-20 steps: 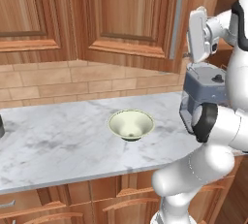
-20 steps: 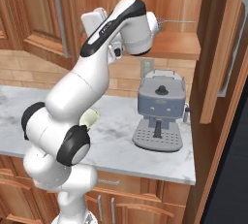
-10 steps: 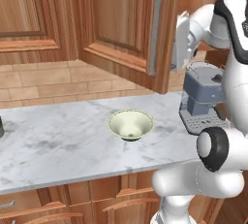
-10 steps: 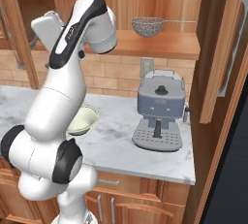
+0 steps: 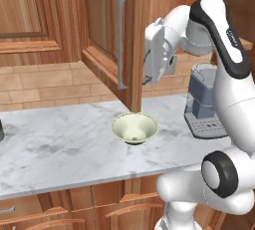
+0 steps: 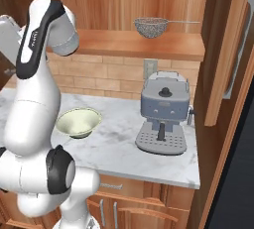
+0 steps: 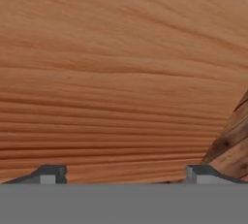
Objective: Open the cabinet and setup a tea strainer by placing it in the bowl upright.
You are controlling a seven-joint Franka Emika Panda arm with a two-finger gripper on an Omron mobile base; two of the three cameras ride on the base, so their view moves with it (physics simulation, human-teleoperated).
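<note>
The cabinet door [image 5: 107, 35] with its silver bar handle [image 5: 121, 40] stands swung out to the left over the counter. My gripper [image 7: 126, 174] is open, its fingertips wide apart with nothing between them, facing the door's plain wooden inner face at close range. In the left base view the hand [image 5: 157, 57] sits just right of the door's edge. The tea strainer [image 6: 151, 26] rests on the open cabinet's shelf [image 6: 134, 43], its wire handle pointing right. The cream-green bowl [image 5: 134, 127] [image 6: 78, 122] stands upright on the marble counter below the door.
A grey coffee machine [image 6: 163, 119] [image 5: 204, 109] stands on the counter under the shelf, right of the bowl. The cabinet's other door [image 6: 233, 49] hangs open at the right. Closed wall cabinets [image 5: 30, 20] line the left. The counter edge [image 5: 74, 181] runs along the front.
The door has swung further open to the left with my hand following it, baring the shelf and strainer. The jaws have spread a little wider.
</note>
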